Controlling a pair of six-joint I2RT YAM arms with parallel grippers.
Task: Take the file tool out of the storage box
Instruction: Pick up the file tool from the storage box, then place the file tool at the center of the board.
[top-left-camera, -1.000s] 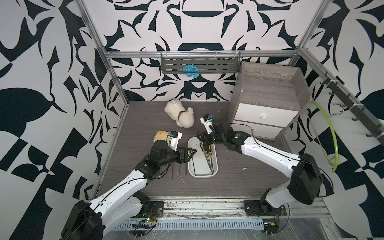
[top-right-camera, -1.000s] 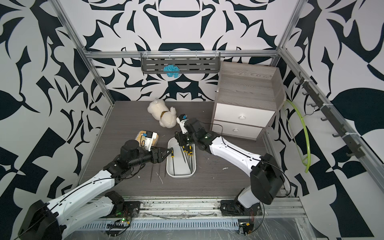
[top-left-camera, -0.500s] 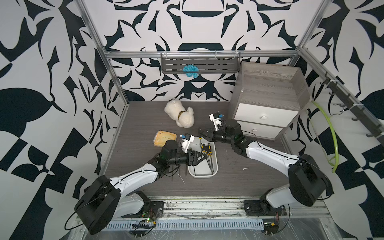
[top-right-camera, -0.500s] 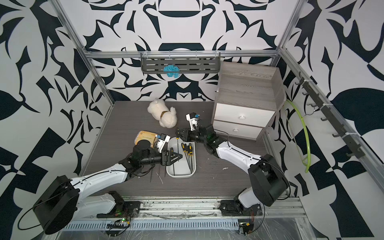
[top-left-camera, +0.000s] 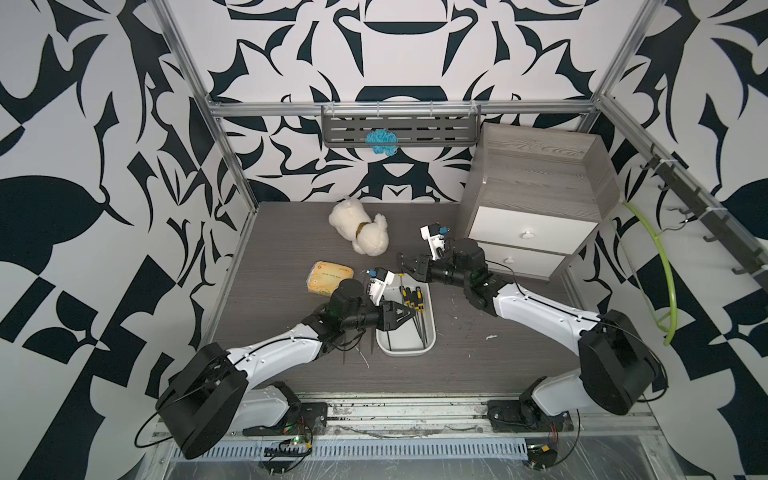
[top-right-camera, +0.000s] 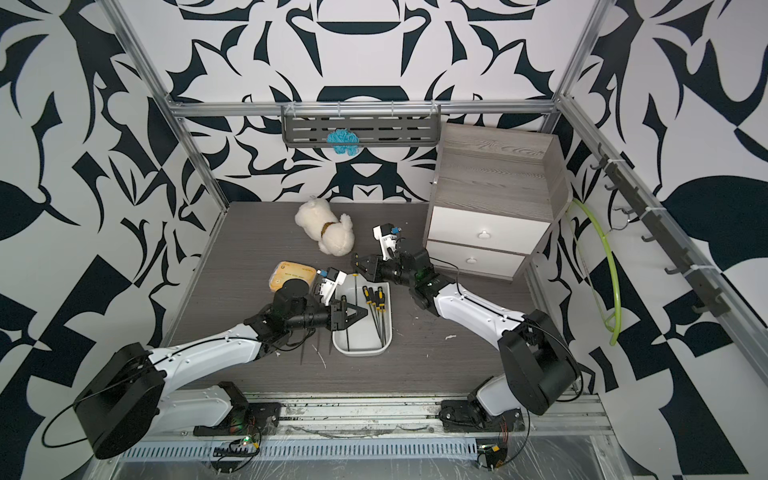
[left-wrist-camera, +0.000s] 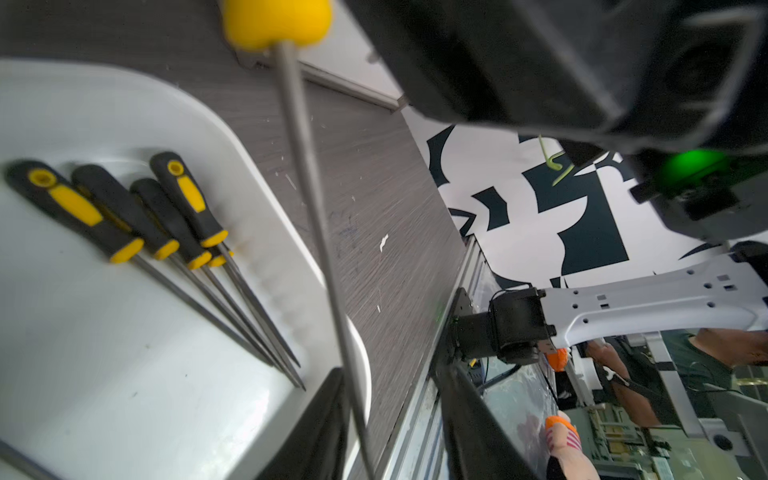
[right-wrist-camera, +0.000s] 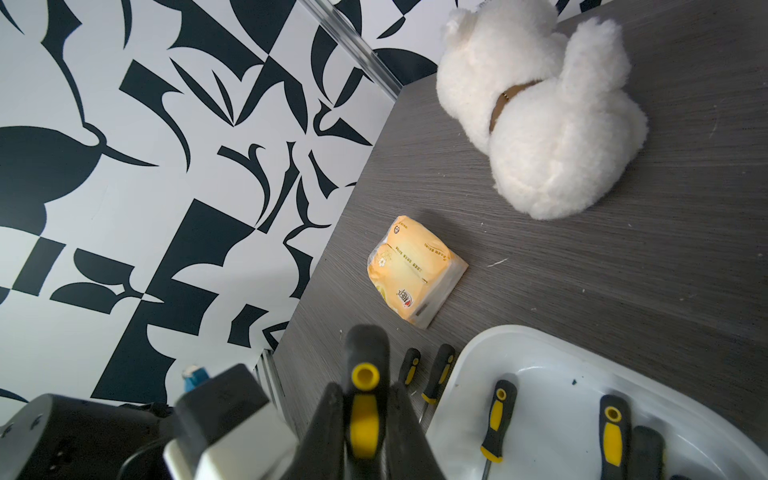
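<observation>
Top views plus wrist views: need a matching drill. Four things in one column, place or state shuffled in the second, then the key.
Things:
1. right gripper
2. storage box
3. plush toy
4. blue puff

Place or state:
a. on the wall rack
b. lying on the table, behind the box
c. shut on a file tool, at its handle
d. on the table, files lying inside

Pairs: 1-c, 2-d, 3-b, 4-a
</observation>
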